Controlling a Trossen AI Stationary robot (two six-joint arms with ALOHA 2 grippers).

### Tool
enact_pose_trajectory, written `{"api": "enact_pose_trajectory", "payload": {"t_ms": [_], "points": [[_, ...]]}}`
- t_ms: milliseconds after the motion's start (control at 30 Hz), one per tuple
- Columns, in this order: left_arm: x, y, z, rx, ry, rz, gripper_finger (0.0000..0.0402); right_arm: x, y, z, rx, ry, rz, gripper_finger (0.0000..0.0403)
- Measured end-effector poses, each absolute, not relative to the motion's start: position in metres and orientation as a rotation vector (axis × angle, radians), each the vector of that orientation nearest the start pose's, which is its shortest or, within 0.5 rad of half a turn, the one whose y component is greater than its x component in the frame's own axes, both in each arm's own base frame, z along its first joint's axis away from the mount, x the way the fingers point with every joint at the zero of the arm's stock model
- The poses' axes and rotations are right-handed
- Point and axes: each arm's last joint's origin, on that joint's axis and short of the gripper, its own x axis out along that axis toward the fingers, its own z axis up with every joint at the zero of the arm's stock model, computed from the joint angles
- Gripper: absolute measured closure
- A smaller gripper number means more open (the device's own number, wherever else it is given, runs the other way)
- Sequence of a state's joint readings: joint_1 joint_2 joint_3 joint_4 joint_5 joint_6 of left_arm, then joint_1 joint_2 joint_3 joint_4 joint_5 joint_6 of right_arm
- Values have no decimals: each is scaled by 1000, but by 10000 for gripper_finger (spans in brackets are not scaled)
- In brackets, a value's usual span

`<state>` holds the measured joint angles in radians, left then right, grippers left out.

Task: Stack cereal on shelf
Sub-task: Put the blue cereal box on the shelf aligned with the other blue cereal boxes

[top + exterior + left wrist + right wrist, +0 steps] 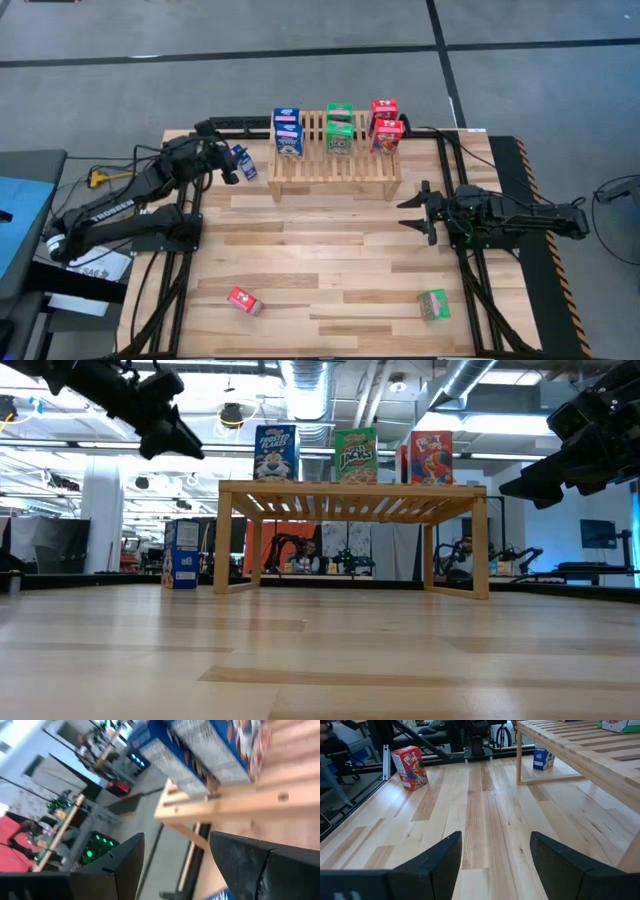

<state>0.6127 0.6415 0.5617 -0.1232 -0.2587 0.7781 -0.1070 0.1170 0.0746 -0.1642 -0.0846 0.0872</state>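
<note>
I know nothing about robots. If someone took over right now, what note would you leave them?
Left hand: open, empty, raised beside the rack's left end, above a blue box standing on the table.
Right hand: open, empty, right of the rack.
Done: six boxes on the rack: blue pair, green pair, red pair.
Left: that blue box, a red box, a green box.

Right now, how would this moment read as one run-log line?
shelf: six boxes on top | blue box: on table beside shelf | left gripper: open, near it | right gripper: open, waiting
</note>
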Motion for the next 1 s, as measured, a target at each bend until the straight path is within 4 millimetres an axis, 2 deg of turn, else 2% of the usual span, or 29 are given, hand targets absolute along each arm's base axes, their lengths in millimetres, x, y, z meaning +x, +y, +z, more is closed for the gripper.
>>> {"api": "enact_pose_trajectory", "payload": {"t_ms": [133, 367, 667, 833, 1000], "points": [[114, 97, 276, 662, 604, 738, 184, 99, -8, 164, 107, 205, -31, 142], [110, 101, 274, 682, 628, 689, 184, 99, -8, 164, 107, 205, -31, 142], [104, 95, 255, 484, 758, 618, 184, 99, -8, 164, 107, 205, -31, 142], [105, 90, 257, 410, 744, 615, 184, 99, -8, 164, 107, 205, -31, 142], [108, 88, 271, 478, 744, 630, 184, 99, -8, 164, 107, 205, -31, 142]]}}
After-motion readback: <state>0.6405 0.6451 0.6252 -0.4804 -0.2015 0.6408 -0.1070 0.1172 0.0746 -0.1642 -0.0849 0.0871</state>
